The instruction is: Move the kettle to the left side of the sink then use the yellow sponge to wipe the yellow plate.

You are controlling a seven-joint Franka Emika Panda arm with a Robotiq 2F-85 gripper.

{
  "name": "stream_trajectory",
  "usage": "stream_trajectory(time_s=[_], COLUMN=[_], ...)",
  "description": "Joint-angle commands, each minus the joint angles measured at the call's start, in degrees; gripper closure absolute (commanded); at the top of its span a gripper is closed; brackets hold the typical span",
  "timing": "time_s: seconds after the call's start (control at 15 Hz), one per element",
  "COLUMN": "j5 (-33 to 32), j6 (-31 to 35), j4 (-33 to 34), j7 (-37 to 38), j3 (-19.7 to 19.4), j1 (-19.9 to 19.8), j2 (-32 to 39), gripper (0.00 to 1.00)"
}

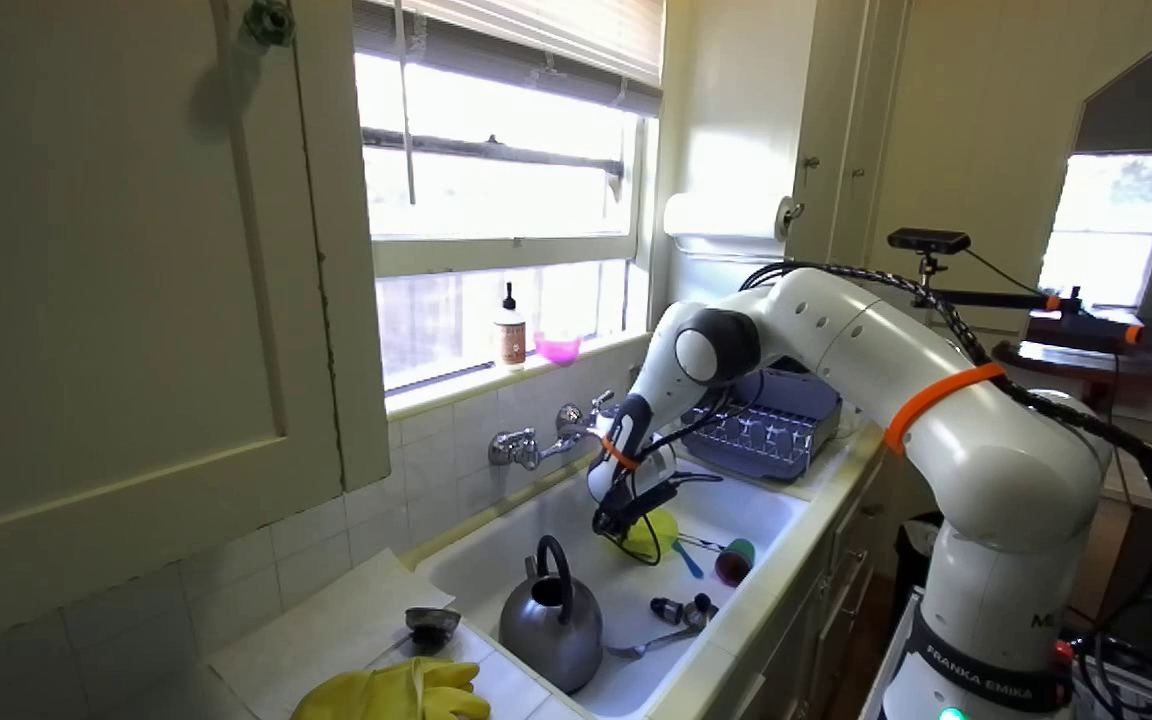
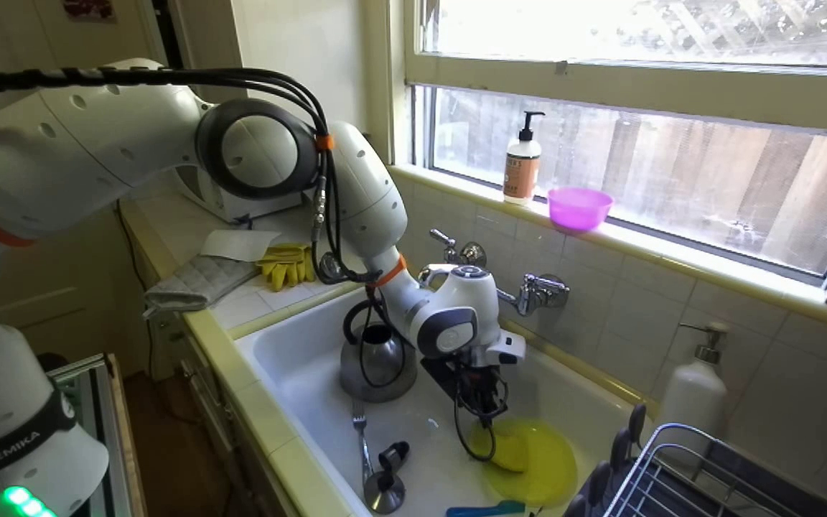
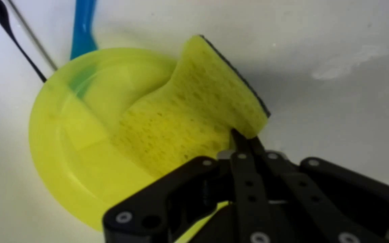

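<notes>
the end effector (image 3: 245, 139) is closed, and an edge of the yellow sponge (image 3: 181, 121) appears to be pinched between its fingertips. right below the end effector the sponge is bent, one flap tipped up and the rest laid over the yellow plate (image 3: 69, 162). because so little of it seems to be caught, the sponge could be twisted or pulled loose once dragged. the plate, just under the end effector, may be slid along the smooth sink (image 2: 575, 391) rather than wiped if it is pushed sideways. it could also be rocked, as the blue utensil (image 3: 83, 30) is seen through its edge, apparently trapped beneath. the cable (image 2: 482, 459) hanging beside the end effector could be snagged on the rim. well apart from the end effector, at what is judged the sink's left end, the kettle (image 1: 551, 635) is stood upright; it could be knocked if too wide a stroke is made.
</notes>
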Motion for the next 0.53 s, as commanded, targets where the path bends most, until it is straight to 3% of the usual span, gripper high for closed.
stream_trajectory(time_s=[0.0, 0.2, 0.47], j5=[-0.4, 0.3, -2.1], j6=[-0.4, 1.9, 0.4], j4=[-1.2, 0.3, -1.6], j7=[-1.3, 2.3, -0.3], j3=[2.4, 0.9, 0.2], j1=[-1.6, -0.2, 0.3], j2=[-1.4, 0.2, -1.1], gripper=[0.99, 0.99, 0.99])
